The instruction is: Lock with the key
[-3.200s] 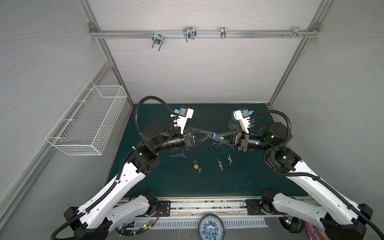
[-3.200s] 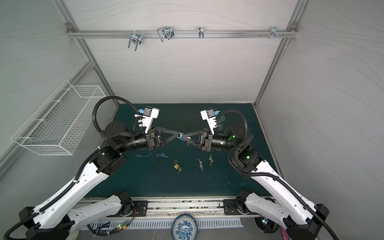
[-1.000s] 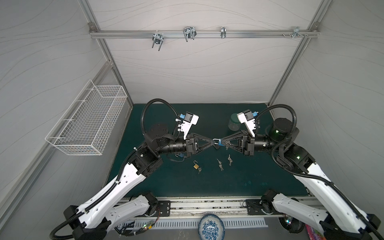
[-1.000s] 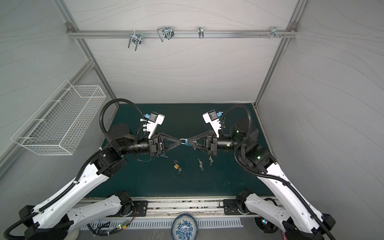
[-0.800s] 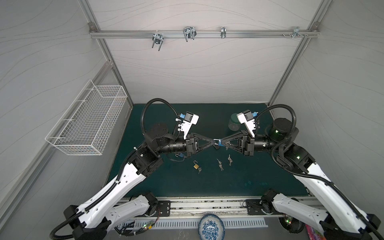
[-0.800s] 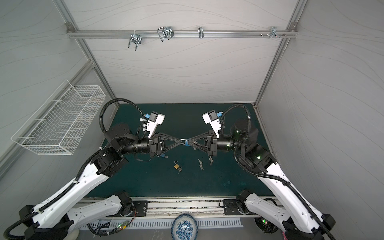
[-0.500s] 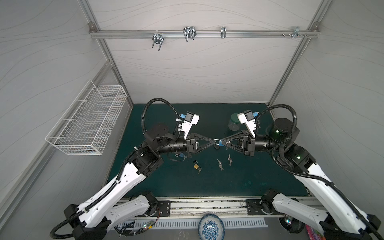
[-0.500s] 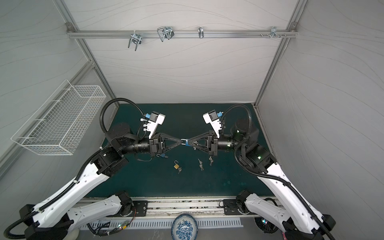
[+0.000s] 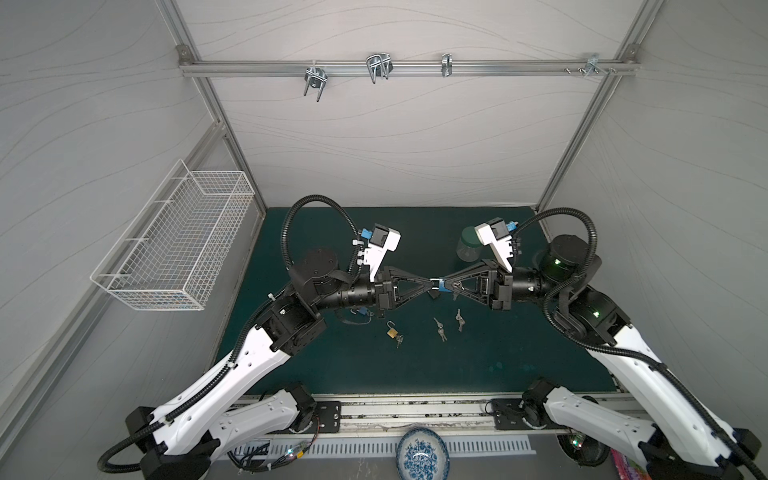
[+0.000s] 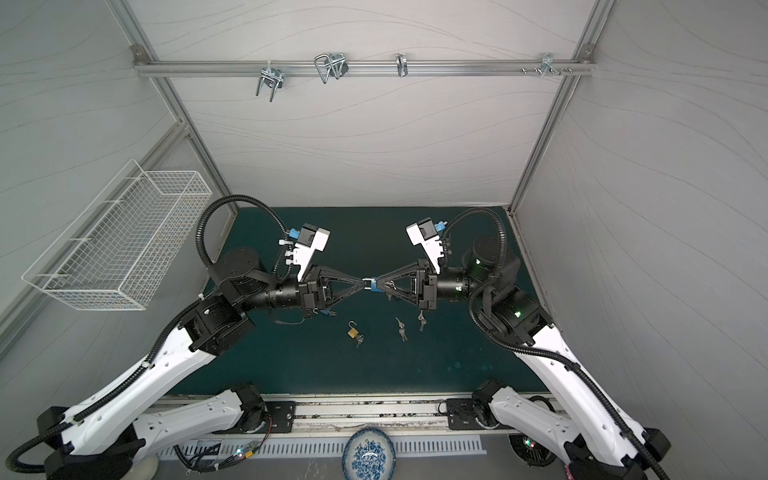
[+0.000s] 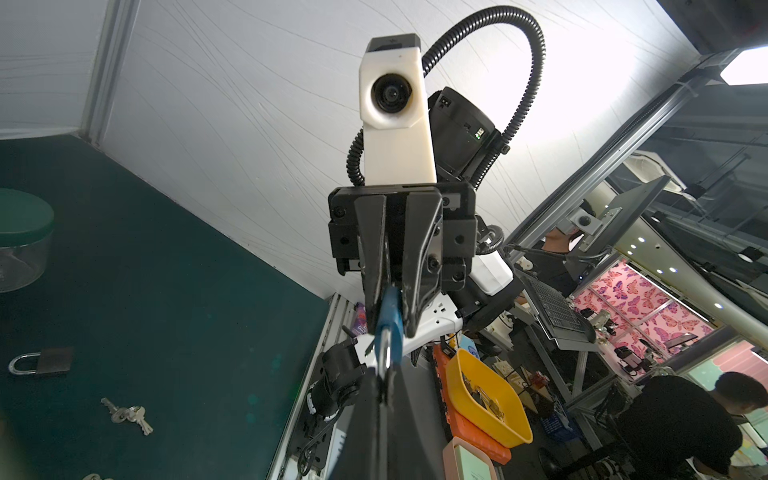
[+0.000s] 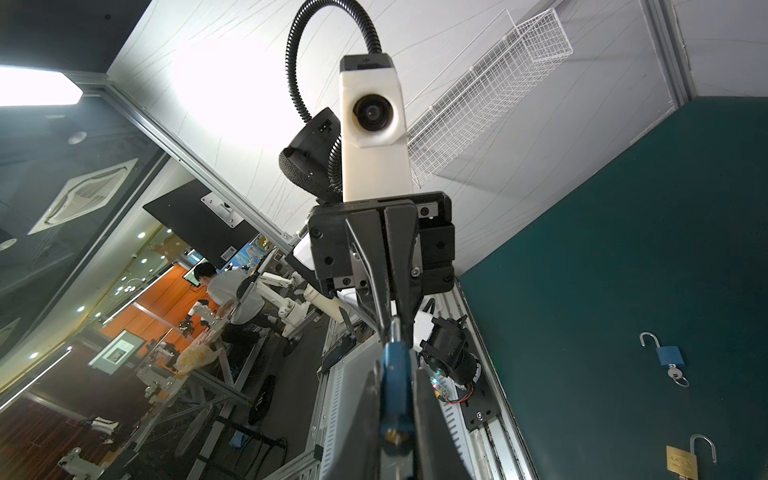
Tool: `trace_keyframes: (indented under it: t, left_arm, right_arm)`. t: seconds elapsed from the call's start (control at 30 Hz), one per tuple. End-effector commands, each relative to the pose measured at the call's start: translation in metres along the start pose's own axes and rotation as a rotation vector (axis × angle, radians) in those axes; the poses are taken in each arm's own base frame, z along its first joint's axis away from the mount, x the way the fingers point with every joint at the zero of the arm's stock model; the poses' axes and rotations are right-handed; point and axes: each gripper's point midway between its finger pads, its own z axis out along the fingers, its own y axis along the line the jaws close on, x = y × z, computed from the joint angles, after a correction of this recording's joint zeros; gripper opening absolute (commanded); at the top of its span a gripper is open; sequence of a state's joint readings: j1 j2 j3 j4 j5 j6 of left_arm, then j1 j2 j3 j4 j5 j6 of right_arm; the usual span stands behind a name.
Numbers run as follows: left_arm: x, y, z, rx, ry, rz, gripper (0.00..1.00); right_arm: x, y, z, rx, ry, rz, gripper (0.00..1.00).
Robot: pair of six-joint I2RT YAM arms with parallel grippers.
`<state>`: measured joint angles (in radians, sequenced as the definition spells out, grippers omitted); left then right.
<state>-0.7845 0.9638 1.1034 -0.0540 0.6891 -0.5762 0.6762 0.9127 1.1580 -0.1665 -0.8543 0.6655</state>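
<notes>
Green counter (image 9: pixel 478 365) carried the loose items. Both arms were raised above it and met nose to nose over the middle. Left arm (image 9: pixel 257 357) reached in from its side with the forearm roughly level and the wrist straight. Right arm (image 9: pixel 623 357) mirrored it, elbow bent, wrist level.

Left end effector (image 9: pixel 429 285) was clenched on the silver shackle end of the blue padlock (image 12: pixel 395 374). Right end effector (image 9: pixel 447 285) gripped the padlock's blue body. So the lock was in mid-air between the two tips, off the counter.

Progress looked like mid-task. The lock was picked up and braced at both ends, but locking wasn't confirmed. Couldn't tell whether the shackle was seated. A small key bunch (image 9: pixel 456 286) hung by the right end effector, too small to say if it sat in the keyway. Likely left: seat the shackle, turn the key, remove it.

On the counter lay an open brass padlock (image 9: pixel 391 331) and loose keys (image 9: pixel 439 328).
</notes>
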Motion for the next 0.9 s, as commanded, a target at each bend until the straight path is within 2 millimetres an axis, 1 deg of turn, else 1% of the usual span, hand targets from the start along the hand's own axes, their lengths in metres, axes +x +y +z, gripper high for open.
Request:
trace_keyframes:
  t: [0.0,0.17,0.23,0.37,0.4,0.47,0.57,0.77,0.8,0.87]
  left_arm:
    - [0.009,-0.005,0.008,0.023,0.055,0.015,0.0]
    - [0.013,-0.01,0.014,0.05,0.076,0.012,0.0]
    - [0.018,-0.013,0.022,0.069,0.093,0.011,0.0]
    - [0.038,-0.022,0.048,0.14,0.152,-0.02,0.0]
    - [0.042,-0.023,0.053,0.148,0.161,-0.029,0.0]
    - [0.045,-0.02,0.056,0.153,0.158,-0.045,0.0]
    - [0.04,-0.016,0.046,0.1,0.126,-0.026,0.0]
    - [0.007,-0.006,0.001,0.03,0.012,-0.018,0.0]
    - [0.004,-0.007,-0.005,0.016,0.001,-0.009,0.0]
    - [0.001,-0.008,-0.01,0.006,-0.006,-0.001,0.0]
  right_arm:
    - [-0.009,0.0,0.004,-0.005,-0.027,-0.036,0.0]
    - [-0.006,-0.011,0.006,0.061,-0.026,-0.062,0.0]
    - [-0.002,-0.018,0.012,0.088,-0.011,-0.068,0.0]
    - [0.007,-0.026,0.029,0.1,0.025,-0.088,0.0]
    - [0.007,-0.028,0.031,0.097,0.025,-0.081,0.0]
    - [0.005,-0.027,0.03,0.095,0.008,-0.087,0.0]
    - [0.001,-0.023,0.02,0.117,-0.021,-0.118,0.0]
    - [-0.003,-0.017,-0.008,0.155,-0.073,-0.16,0.0]
    - [-0.002,-0.016,-0.011,0.156,-0.077,-0.166,0.0]
    - [0.001,-0.016,-0.013,0.154,-0.074,-0.17,0.0]
